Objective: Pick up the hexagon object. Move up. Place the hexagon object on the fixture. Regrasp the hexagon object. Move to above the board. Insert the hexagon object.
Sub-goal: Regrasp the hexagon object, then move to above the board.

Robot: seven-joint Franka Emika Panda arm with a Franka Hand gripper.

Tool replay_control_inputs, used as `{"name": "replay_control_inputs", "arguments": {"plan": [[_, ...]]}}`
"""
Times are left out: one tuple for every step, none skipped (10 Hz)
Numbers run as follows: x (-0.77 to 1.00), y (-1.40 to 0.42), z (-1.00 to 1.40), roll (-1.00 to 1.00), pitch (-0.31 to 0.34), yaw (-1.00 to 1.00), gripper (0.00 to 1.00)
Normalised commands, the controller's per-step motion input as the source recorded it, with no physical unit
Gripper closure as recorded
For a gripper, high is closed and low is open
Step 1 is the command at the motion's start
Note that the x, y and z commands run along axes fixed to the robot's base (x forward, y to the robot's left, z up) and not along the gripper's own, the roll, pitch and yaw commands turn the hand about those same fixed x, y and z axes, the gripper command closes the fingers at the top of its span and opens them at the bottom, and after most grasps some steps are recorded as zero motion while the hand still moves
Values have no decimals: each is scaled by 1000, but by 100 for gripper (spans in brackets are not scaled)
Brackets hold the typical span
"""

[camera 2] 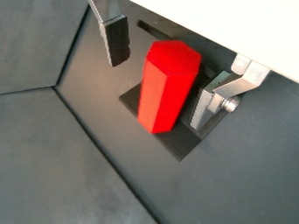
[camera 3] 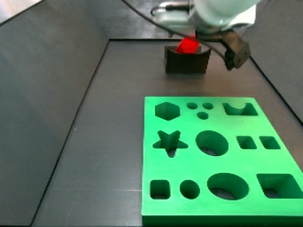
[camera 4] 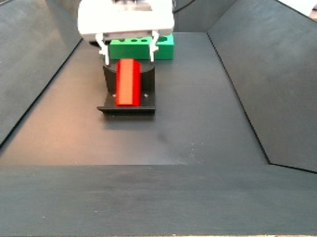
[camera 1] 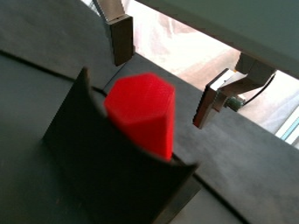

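The hexagon object (camera 4: 128,82) lies on the fixture (camera 4: 129,104), its long axis running along the block toward the board (camera 4: 139,46) at the far end in that side view, with one hexagonal end tipped upward in a wrist view (camera 1: 142,96). In another wrist view the red prism (camera 2: 167,84) leans up out of the dark fixture (camera 2: 176,140). The end effector (camera 4: 126,54) hovers just above the far end of the prism, its two silver fingers (camera 2: 115,37) spread wide to either side of the piece and not touching it, so it is released and empty. In a side view the end effector (camera 3: 211,46) hangs over the fixture (camera 3: 186,60) with the red tip (camera 3: 189,43) poking up between the fingers. The green board (camera 3: 215,159) lies flat on the dark desk (camera 3: 95,133), apart from the fixture.
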Motion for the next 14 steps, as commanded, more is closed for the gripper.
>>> {"name": "replay_control_inputs", "arguments": {"plan": [[117, -9, -770, 92, 1, 50, 0], [104, -14, -630, 93, 4, 49, 0], [96, -15, -447, 92, 10, 50, 0], [92, -16, -318, 93, 12, 52, 0], [59, -30, -219, 89, 25, 57, 0], [30, -51, -178, 95, 17, 51, 0], [31, -58, -172, 95, 12, 54, 0], [31, -58, -171, 95, 12, 54, 0], [0, 0, 0, 0, 0, 0, 100], [-46, -62, 1000, -199, 31, 206, 100], [-49, -62, 1000, -200, 31, 195, 100], [-49, -53, 1000, -171, -1, 163, 100], [-50, -49, 1000, -125, -38, 130, 100], [-54, -49, 1000, -82, -66, 99, 100]]}}
